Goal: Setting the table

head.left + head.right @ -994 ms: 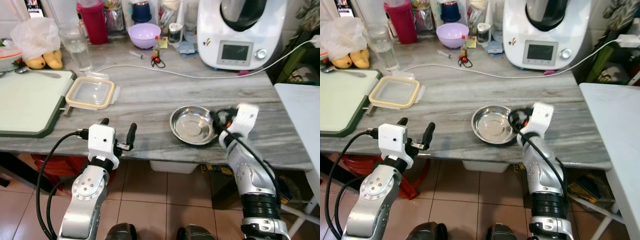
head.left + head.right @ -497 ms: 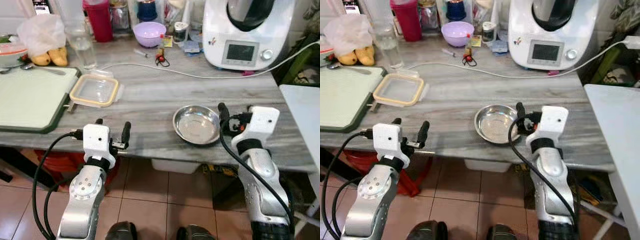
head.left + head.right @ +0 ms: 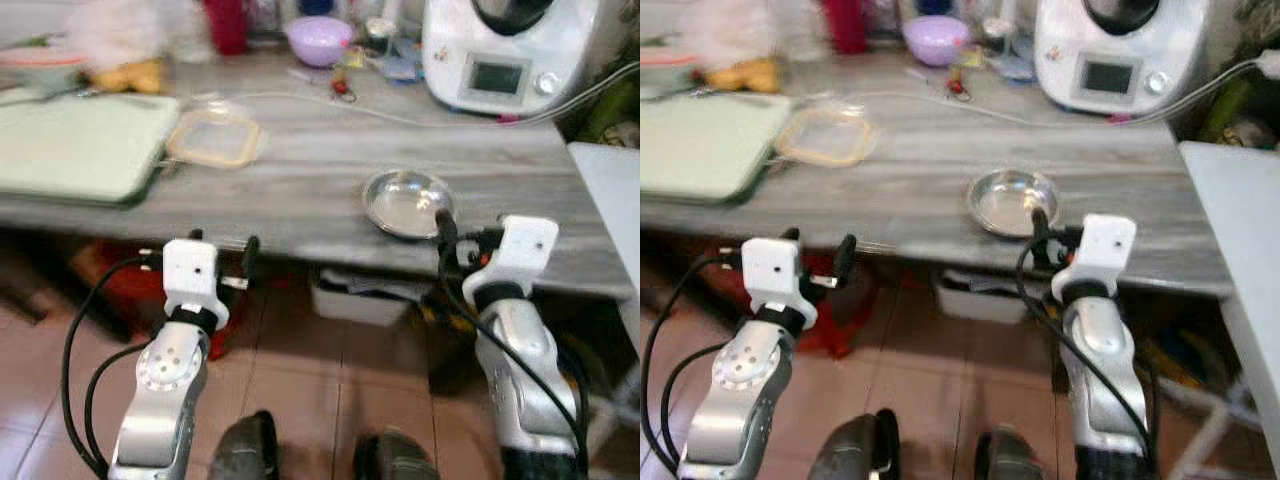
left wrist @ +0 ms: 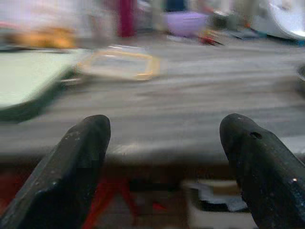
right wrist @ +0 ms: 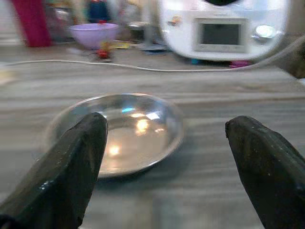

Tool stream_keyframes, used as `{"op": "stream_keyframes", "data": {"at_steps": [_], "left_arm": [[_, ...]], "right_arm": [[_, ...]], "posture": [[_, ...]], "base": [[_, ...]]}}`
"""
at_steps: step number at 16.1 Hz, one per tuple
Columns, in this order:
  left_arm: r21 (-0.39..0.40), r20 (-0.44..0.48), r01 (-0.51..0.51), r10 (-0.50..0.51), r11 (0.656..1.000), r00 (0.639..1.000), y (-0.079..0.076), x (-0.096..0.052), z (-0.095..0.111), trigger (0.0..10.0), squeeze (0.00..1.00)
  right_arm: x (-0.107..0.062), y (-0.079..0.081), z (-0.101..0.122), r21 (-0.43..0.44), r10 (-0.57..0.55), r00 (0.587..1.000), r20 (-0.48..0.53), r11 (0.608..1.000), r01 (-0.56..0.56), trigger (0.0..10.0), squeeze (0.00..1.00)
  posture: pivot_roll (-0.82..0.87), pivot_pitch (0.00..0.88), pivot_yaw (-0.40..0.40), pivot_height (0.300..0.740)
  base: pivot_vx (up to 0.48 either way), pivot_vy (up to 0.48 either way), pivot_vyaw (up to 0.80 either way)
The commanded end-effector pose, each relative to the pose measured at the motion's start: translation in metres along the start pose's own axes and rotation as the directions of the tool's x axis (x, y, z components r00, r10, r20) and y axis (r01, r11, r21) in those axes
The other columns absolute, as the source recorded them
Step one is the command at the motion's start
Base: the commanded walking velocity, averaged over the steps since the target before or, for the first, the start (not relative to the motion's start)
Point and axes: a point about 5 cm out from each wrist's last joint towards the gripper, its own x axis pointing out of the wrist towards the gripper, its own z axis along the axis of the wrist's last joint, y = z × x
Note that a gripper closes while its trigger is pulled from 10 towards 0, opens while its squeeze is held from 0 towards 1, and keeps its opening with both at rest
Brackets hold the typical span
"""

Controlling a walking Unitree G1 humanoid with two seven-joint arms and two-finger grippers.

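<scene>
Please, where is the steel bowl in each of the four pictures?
Left eye view: steel bowl near the counter's front edge, ahead of the right gripper.
Right eye view: same spot.
Left wrist view: I cannot make it out.
Right wrist view: between the open fingers.
Shared landmark: white kitchen machine behind it.

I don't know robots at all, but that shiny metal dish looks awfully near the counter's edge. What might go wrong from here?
Two risks, as guesses. The metal dish sits close to the front edge of the counter, and the open right gripper is aimed at it; a nudge rather than a clean grip might push it around or off. A white cable lies across the counter behind the dish, so a long reach might snag it and tug the white appliance.
</scene>
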Motion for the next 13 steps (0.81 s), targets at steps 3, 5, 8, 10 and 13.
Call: {"op": "stream_keyframes", "data": {"at_steps": [3, 5, 8, 10, 13], "left_arm": [[0.003, -0.016, -0.010, 0.010, 1.000, 1.000, 0.001, -0.003, -0.003, 10.0, 0.00], [0.002, -0.017, -0.001, 0.001, 1.000, 1.000, 0.000, -0.003, -0.003, 10.0, 0.00], [0.000, -0.015, 0.016, -0.016, 1.000, 1.000, -0.002, -0.001, -0.003, 10.0, 0.00], [-0.014, -0.007, 0.042, -0.042, 0.999, 0.999, -0.005, -0.002, -0.003, 10.0, 0.00], [-0.035, 0.017, 0.121, -0.120, 0.992, 0.993, -0.013, -0.004, 0.002, 10.0, 0.00]], "right_arm": [[0.000, 0.001, 0.003, 0.000, -0.001, 1.000, 0.008, 1.000, 0.001, 10.0, 0.00], [0.001, 0.002, 0.004, -0.013, 0.003, 1.000, 0.013, 1.000, -0.003, 10.0, 0.00], [0.004, 0.001, 0.010, -0.046, 0.003, 0.999, 0.041, 0.999, -0.001, 10.0, 0.00], [0.005, 0.001, 0.007, -0.013, -0.020, 1.000, 0.021, 1.000, 0.020, 10.0, 0.00], [0.005, 0.000, 0.004, 0.001, -0.025, 1.000, 0.003, 1.000, 0.025, 10.0, 0.00]], "posture": [[0.02, 0.049, 0.015, 0.740], [0.02, 0.044, 0.016, 0.740], [0.02, 0.040, 0.016, 0.740], [0.02, 0.039, 0.014, 0.740], [0.02, 0.039, 0.014, 0.740]], "base": [[-0.384, 0.000, 0.00], [-0.375, 0.000, 0.00], [-0.354, 0.000, 0.00], [-0.157, 0.000, 0.00], [0.000, 0.000, -0.22]]}}
